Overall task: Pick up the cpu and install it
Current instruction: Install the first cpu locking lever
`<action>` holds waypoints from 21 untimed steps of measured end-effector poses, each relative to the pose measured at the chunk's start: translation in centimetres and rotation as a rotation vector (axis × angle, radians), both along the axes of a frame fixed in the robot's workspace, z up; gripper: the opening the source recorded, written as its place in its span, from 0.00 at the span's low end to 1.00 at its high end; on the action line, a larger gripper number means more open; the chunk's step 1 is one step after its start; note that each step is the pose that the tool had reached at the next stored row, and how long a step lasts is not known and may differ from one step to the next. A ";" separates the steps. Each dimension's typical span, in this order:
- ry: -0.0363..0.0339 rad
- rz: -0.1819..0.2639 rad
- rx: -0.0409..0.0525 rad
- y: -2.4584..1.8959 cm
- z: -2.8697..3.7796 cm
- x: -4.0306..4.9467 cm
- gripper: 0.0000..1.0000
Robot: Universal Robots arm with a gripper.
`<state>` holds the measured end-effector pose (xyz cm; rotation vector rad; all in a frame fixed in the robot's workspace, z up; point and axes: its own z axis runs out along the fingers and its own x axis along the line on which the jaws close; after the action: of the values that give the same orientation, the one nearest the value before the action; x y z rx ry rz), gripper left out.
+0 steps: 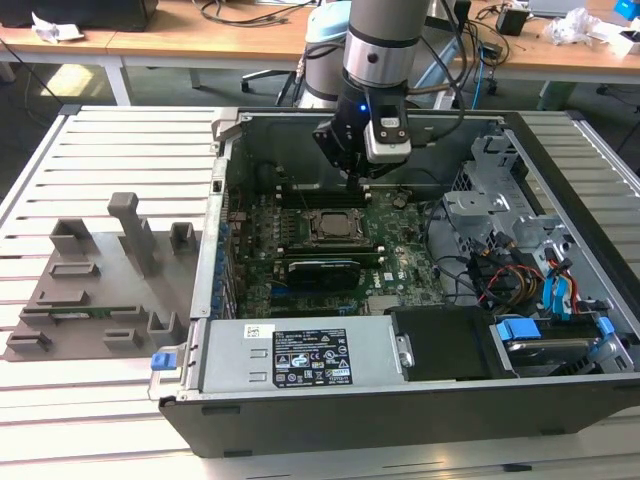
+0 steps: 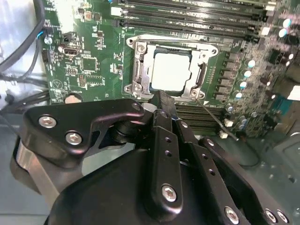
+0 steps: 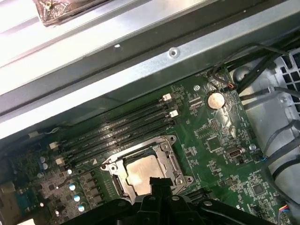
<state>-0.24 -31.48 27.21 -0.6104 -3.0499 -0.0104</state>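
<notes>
- While cpu [image 2: 171, 70] lies in socket [image 2: 137, 70], end effector [image 2: 161, 97] hangs near, pressed together, holding nothing.
- Exterior view: both near frame centre, inside open case [image 1: 400, 425].

I've got open room straight above the socket frame [image 1: 331, 226] w/ the cpu [image 2: 171, 70] seated. Far side: low RAM slots [image 1: 290, 203], then case wall [image 1: 290, 140]. Near side: expansion card [image 1: 322, 268] stands up, PSU [image 1: 300, 355] beyond. On the exterior view's right, drive cage [image 1: 485, 200] & cables [image 1: 500, 278] crowd in.
</notes>
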 end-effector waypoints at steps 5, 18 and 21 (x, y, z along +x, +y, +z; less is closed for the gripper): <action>0.0000 0.075 -0.0001 0.00 0.00 0.00 0.11; 0.0000 0.254 0.0000 0.00 0.00 0.00 0.11; 0.0000 0.291 0.0000 0.00 0.00 0.00 0.11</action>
<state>-0.24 -31.48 27.21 -0.1623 -3.1055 -0.0033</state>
